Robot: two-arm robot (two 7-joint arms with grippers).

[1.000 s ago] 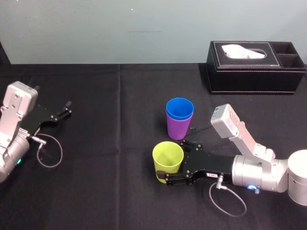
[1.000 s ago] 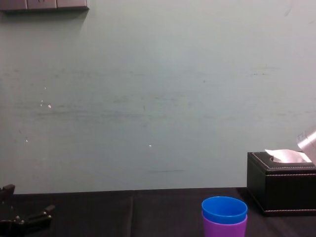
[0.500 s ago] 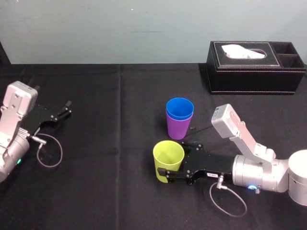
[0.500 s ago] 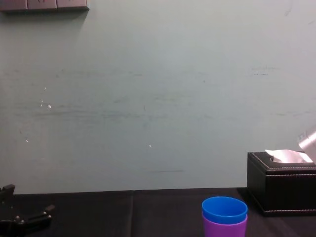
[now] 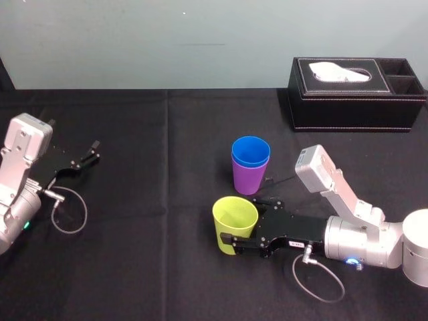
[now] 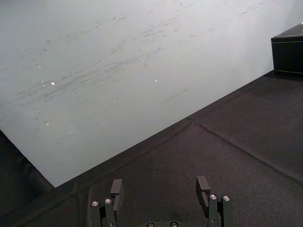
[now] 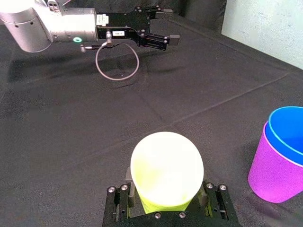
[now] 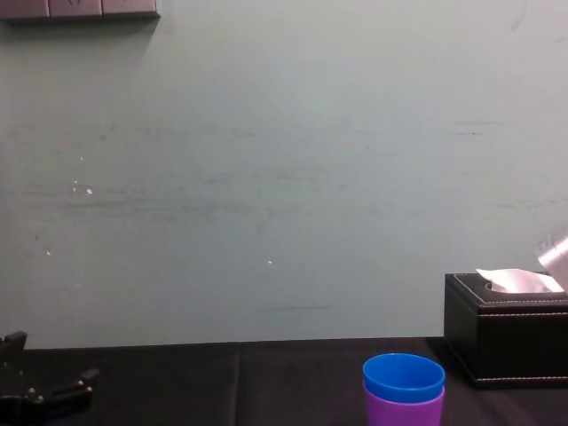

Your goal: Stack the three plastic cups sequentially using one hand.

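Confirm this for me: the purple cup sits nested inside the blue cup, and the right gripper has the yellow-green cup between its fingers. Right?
Not quite. The blue cup sits nested inside the purple cup, not the reverse; the head view shows it. The right gripper does have the yellow-green cup between its fingers. The left gripper is parked at the table's left.

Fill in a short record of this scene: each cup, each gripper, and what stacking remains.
blue cup: upright, nested in the purple cup
purple cup: bottom of that stack, on the black table
yellow-green cup: upright, apart from the stack, nearer the robot
right gripper: shut on the yellow-green cup, one finger on each side
left gripper: open, parked at the table's left, holding nothing
tissue box: far right of the table
remaining: yellow-green cup not yet in the stack
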